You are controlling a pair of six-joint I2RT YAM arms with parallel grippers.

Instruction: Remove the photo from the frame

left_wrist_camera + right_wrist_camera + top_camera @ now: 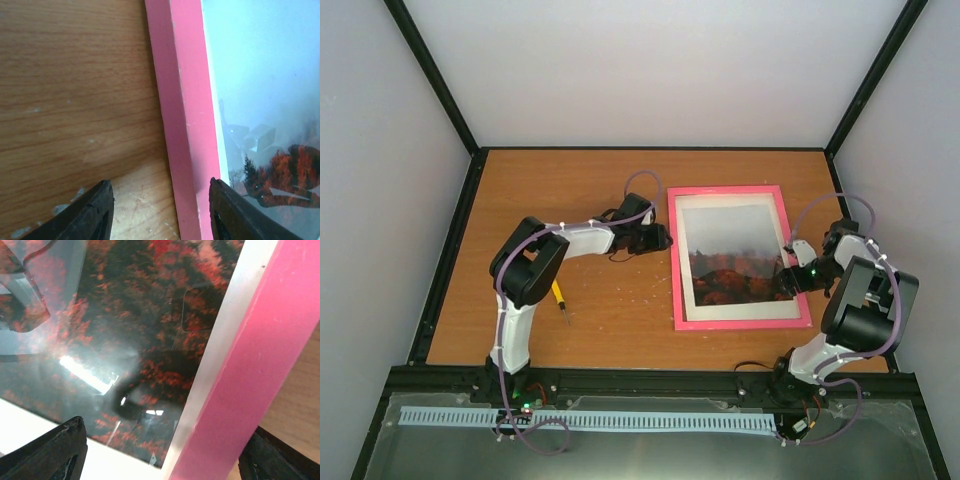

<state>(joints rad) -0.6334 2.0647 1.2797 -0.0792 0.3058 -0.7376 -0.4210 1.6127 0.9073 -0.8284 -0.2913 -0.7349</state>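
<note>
Photo lay in pink frame.
Left gripper and right gripper were both spread, straddling frame's left and right rails.

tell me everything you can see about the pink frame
The frame is a large, thin, bright-pink rectangle with flat borders and a whitish inner strip. It lies flat, face up, on the right half of the wooden table, long sides running away from the arms. A glossy front pane reflects light over the photo inside. The open left end effector straddles its left border and the open right end effector its right border; contact cannot be judged.
</note>
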